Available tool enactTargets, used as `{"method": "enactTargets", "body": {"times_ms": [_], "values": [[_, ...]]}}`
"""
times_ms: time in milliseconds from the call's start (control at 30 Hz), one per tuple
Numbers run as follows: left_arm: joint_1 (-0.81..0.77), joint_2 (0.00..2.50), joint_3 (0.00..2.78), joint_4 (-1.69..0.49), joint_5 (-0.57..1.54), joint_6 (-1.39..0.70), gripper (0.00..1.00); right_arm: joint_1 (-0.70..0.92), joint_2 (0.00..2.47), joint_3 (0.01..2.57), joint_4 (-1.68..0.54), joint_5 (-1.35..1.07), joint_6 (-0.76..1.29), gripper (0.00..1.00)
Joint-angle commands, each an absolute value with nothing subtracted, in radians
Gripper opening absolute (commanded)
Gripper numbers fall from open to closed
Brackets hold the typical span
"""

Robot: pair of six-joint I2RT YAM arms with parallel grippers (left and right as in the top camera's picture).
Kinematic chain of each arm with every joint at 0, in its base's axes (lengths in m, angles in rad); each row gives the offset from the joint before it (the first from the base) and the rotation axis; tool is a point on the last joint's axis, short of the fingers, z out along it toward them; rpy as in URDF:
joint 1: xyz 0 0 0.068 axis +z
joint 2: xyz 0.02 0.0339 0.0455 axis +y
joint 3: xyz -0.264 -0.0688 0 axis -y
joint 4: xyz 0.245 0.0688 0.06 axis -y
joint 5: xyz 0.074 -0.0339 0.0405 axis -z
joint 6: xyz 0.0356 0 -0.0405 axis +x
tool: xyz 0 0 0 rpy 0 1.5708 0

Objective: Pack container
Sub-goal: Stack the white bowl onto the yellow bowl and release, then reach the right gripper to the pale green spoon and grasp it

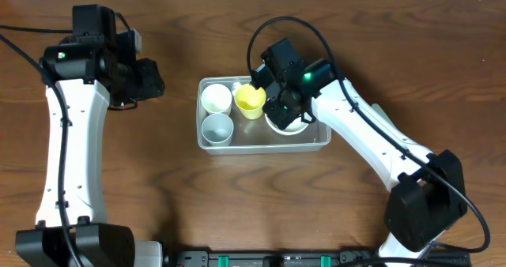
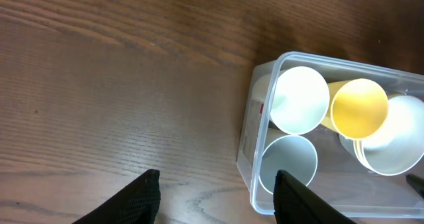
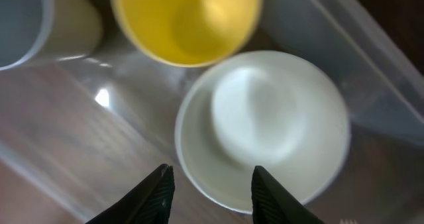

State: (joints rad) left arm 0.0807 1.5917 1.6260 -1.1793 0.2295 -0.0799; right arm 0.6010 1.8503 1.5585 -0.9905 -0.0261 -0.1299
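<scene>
The clear plastic container (image 1: 266,136) sits on the wooden table (image 1: 158,180) near its middle, long side running left to right. Four things are inside it. A white cup (image 1: 216,98) stands at the far left corner and a grey cup (image 1: 217,128) at the near left corner, the two just beside each other. A yellow cup (image 1: 251,99) leans at a tilt next to the white cup. A white bowl (image 3: 265,121) takes up the right part, close by the yellow cup.

The right gripper (image 3: 212,184) hangs over the container, right above the bowl. Its fingers (image 3: 161,187) are parted on either side of the bowl's near rim and are clamped on nothing.

The left gripper (image 2: 217,187) is over bare table, just left of the container and apart from it. It stands about half open with nothing between its fingers (image 2: 142,197).
</scene>
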Motion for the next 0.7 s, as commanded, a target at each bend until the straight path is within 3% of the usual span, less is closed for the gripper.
{"method": "enactTargets", "body": {"times_ms": [0,300,467,667], "values": [[0.082,1.595,1.618,-1.185,0.224,-0.083,0.56,0.576,1.777,1.562,-0.992,0.11,-0.01,0.42],[0.082,1.595,1.618,-1.2,0.224,-0.083,0.56,0.254,1.492,1.575,-1.009,0.099,0.003,0.72],[0.082,1.595,1.618,-1.2,0.224,-0.083,0.56,-0.004,1.482,1.569,-1.09,0.039,-0.149,0.73],[0.082,1.595,1.618,-1.2,0.224,-0.084,0.56,-0.141,1.583,1.531,-1.17,0.036,-0.329,0.75]]}}
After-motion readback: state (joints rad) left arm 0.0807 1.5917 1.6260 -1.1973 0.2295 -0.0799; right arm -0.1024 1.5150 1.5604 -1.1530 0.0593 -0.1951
